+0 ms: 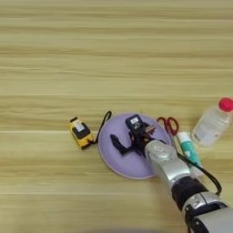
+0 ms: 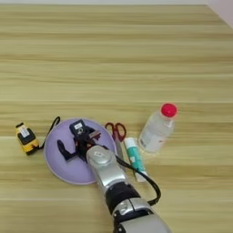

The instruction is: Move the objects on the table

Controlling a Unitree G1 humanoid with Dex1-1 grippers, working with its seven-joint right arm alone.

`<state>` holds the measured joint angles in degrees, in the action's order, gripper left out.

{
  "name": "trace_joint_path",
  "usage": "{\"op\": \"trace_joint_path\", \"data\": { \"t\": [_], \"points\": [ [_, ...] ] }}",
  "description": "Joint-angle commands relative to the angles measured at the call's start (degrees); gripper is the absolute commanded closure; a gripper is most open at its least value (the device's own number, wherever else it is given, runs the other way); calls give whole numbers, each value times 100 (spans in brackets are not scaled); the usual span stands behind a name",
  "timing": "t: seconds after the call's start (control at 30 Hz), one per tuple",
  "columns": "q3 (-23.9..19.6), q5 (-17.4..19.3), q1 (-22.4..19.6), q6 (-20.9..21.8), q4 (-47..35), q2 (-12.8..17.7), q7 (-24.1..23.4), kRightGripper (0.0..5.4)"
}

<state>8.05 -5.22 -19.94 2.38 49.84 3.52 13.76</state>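
The yellow-and-black tape measure (image 1: pixel 81 133) lies on the table (image 1: pixel 113 59), just left of a round purple plate (image 1: pixel 129 164). Its black loop strap (image 1: pixel 103 121) reaches the plate's rim. My right gripper (image 1: pixel 125 135) is down on the plate, open, one black finger (image 1: pixel 117 145) pointing left and the other toward the far rim, with nothing between them. The silver forearm (image 1: pixel 166 164) comes in from the bottom right. The white tube with a teal-green band (image 1: pixel 188 152) lies to the right of the arm. In the right eye view the tape measure (image 2: pixel 26 137) sits near the left edge.
Red-handled scissors (image 1: pixel 168 124) lie at the plate's right rim. A clear bottle with a red cap (image 1: pixel 211 123) stands upright at the right. A black cable (image 1: pixel 207 175) runs along the forearm. Bare wood stretches across the far half of the table.
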Motion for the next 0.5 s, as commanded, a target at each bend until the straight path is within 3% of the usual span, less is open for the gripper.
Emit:
{"op": "trace_joint_path", "data": {
  "t": [0.03,0.5],
  "points": [
    [-58,-50,-325,88,-33,23,-131,3],
    [-84,14,-343,295,-191,-24,-36,3]
  ]
}}
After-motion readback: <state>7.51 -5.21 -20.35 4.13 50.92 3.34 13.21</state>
